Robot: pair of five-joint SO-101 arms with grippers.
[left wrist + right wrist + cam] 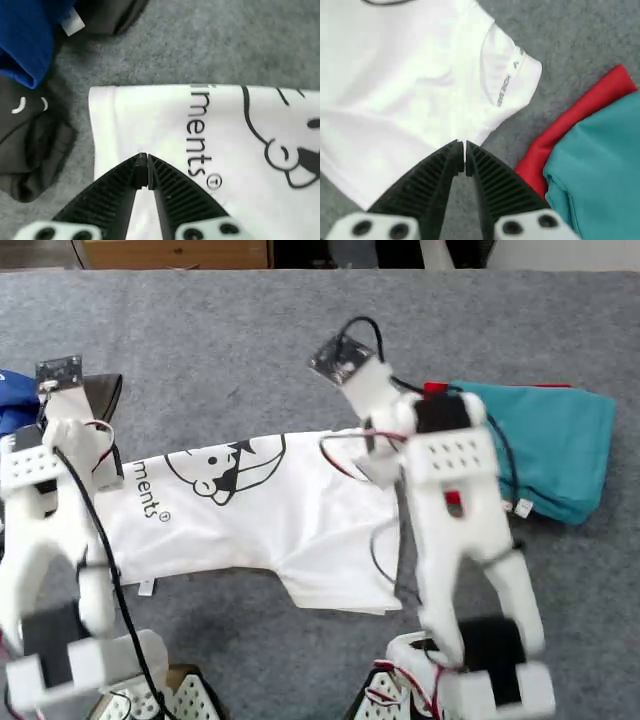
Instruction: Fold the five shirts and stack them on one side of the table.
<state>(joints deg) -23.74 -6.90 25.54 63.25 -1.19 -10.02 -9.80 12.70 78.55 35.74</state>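
White shirt (270, 525), soft, light and limp, lies flat across the middle of the grey table (200, 350) as the left gripper (144, 164) and right gripper (461, 150), both pinched shut, sit over its 2 ends, likely the best edges to grasp.

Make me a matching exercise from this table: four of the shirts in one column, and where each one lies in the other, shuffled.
Things:
1. white shirt
2. teal shirt
3. red shirt
4. blue shirt

Places:
A. peeks out from under the teal one
B. laid out in the middle, with a drawing printed on it
C. at the far left, beside a dark garment
D. folded at the right, lying on top of the red one

Pairs: 1-B, 2-D, 3-A, 4-C
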